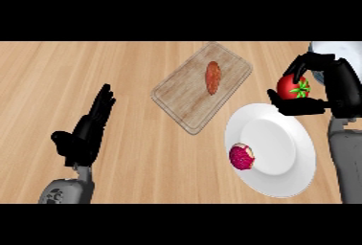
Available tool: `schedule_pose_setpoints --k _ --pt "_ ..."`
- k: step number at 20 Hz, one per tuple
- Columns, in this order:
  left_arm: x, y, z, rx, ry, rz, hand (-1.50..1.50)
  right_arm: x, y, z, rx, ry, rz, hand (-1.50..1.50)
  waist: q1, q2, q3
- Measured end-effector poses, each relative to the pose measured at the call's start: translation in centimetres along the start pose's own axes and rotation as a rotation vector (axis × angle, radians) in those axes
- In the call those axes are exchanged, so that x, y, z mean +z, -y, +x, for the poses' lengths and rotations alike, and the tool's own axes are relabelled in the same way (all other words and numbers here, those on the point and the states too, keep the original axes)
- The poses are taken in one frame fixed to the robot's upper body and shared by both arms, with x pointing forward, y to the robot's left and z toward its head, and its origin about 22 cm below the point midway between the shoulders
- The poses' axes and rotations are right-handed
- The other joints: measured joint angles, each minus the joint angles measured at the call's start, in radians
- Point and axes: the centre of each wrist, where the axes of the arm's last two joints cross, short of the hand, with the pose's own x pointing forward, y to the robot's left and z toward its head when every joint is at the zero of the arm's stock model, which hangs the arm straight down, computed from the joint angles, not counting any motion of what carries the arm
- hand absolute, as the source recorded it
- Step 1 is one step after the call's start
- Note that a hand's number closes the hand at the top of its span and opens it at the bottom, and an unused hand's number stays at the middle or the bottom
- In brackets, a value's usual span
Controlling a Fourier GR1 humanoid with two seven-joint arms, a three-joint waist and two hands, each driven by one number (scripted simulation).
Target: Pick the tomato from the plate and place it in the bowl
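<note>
Wooden counter (63,67) fills the view.

Task status: the pick step is complete and the place step is outstanding. The right hand (345,83) curls its fingers and thumb round the tomato (292,87). The tomato is off the white plate (272,127) and is held just beyond the plate's far rim. The bowl (339,47) shows only as a pale edge at the upper right corner, partly behind the hand, so it appears close to the tomato but its opening cannot be confirmed.

Remaining: carry the tomato over the bowl and release it.

The left hand (88,129) rests at the left with straight fingers (it holds nothing).

Inventory:
- 1 tomato
- 1 plate, carrying 1 magenta round item (242,157)
- 1 bowl
- 1 cutting board (185,98), carrying 1 reddish elongated item (213,76)
- 2 hands
</note>
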Motion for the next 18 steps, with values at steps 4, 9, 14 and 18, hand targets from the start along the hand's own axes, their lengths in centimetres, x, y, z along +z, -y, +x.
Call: schedule_pose_setpoints --k 4,9,14,18 --pt "0.2 -0.5 0.0 -0.004 -0.006 -0.001 0.00 -1.1 2.8 3.6 0.075 -0.005 -0.072 1.50 0.003 0.000 0.000" --pt "-0.3 -0.5 0.3 -0.002 -0.006 -0.008 0.00 -3.3 5.8 6.7 0.148 -0.058 -0.123 1.50 0.008 0.002 0.000" --pt "-0.8 0.2 0.1 0.001 -0.001 -0.007 0.00 -6.2 7.7 8.2 0.168 -0.096 -0.190 1.50 0.014 0.004 0.000" --pt "-0.4 -0.1 0.1 -0.001 -0.004 -0.015 0.00 -8.2 9.5 8.4 0.195 -0.142 -0.226 1.50 0.017 0.005 0.000"
